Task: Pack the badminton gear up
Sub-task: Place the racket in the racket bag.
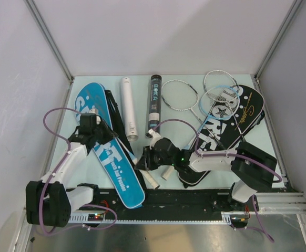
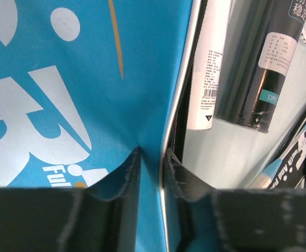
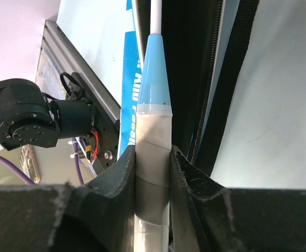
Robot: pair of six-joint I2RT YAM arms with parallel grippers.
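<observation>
The blue SPORT cover [image 1: 119, 176] lies at the left. My left gripper [image 1: 103, 137] is shut on its top flap edge [image 2: 152, 163], which stands pinched between the jaws beside the black zip. My right gripper [image 1: 144, 161] is shut on the grey-white grip of a racket handle [image 3: 153, 157] with a light blue cone [image 3: 154, 73]. The shaft runs off along the cover's open zip edge and the head is hidden. A white tube [image 1: 128, 107] and a black tube [image 1: 154, 102] lie at the back. No shuttlecock shows.
A silver racket [image 1: 179, 95] and a light blue racket [image 1: 221, 97] lie at the back right, partly on a black SPORT cover [image 1: 245, 113]. A second white handle [image 1: 169, 172] lies by my right gripper. Metal rails run along the table edges.
</observation>
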